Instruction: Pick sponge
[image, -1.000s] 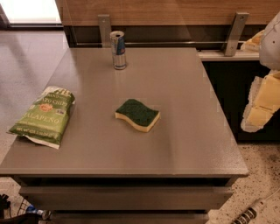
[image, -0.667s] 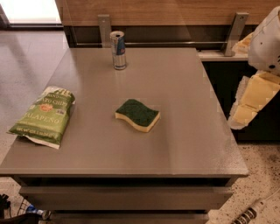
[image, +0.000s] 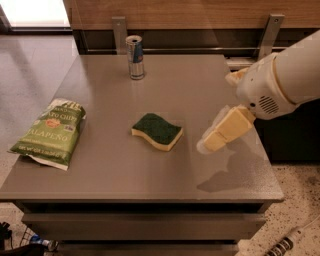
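Swings the claw (image: 210, 142) in from beyond the right edge of the table (image: 125, 170): a second ago off to the side, now over the right part, tilted down and leftward toward the sponge (image: 157, 131). Casts a shadow on the table just below, so probably hovers above the top rather than touching it. Keeps the fingers wide apart.

Leaves the sponge unmoved: flat near the middle of the table, green side up, yellow foam showing along the near edge, close to the claw's tip but apart from it. Leaves the bag (image: 49, 131) at the left and the can (image: 135, 57) at the back as before, both well apart from the sponge.

Means the approach is under way and the grasp not yet begun. Calls next, by the look of it, for a further reach leftward and a descent to straddle the sponge across its narrow width.
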